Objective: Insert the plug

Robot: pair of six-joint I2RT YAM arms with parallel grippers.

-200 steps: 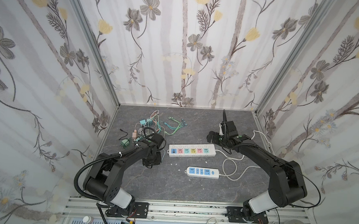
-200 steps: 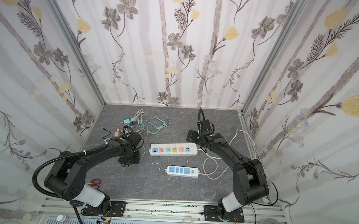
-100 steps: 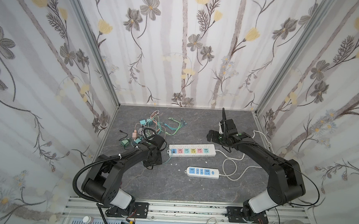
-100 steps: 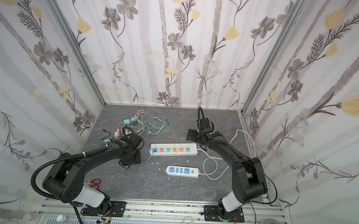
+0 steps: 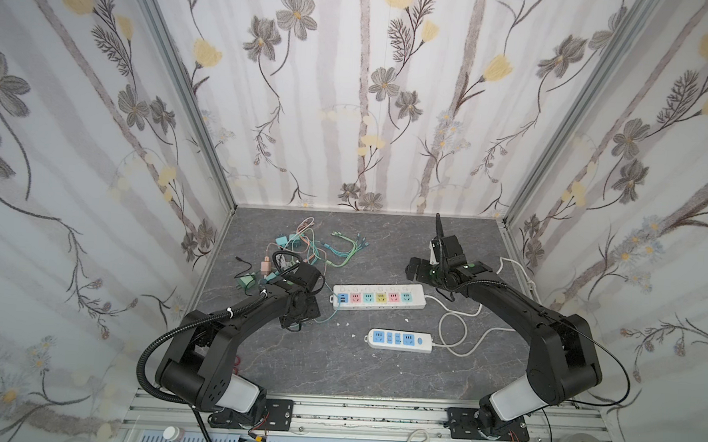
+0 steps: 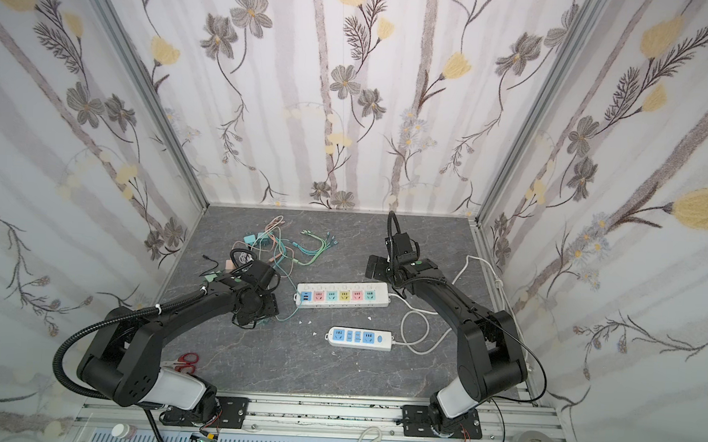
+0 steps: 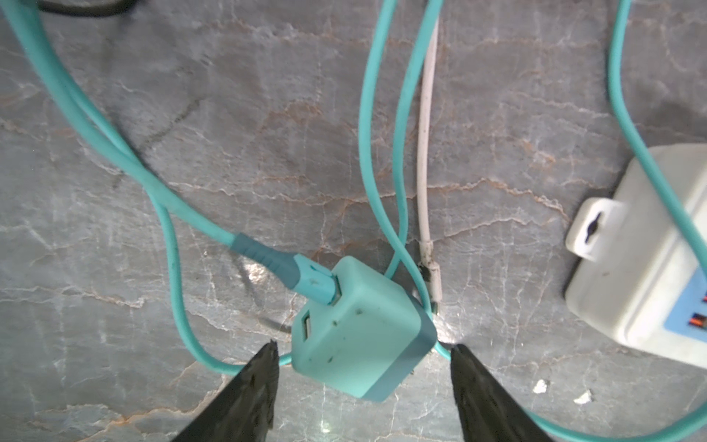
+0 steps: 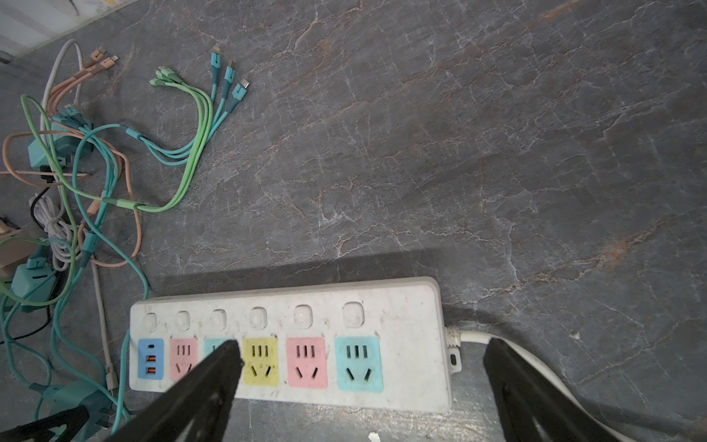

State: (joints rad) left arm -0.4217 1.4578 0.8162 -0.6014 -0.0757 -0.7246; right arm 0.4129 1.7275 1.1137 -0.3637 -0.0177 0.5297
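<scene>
The teal plug (image 7: 359,336) lies untouched between the left gripper's (image 7: 362,354) parted jaws; the right gripper (image 8: 363,344) gapes above the power strip (image 8: 405,317).

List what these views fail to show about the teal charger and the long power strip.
- Teal charger: hidden under the left gripper in both top views.
- Its prongs: left wrist view, mostly under its own body.
- Long power strip: right wrist view, a finger of the right gripper covers most of one teal socket; left wrist view, the frame edge cuts it off.
</scene>
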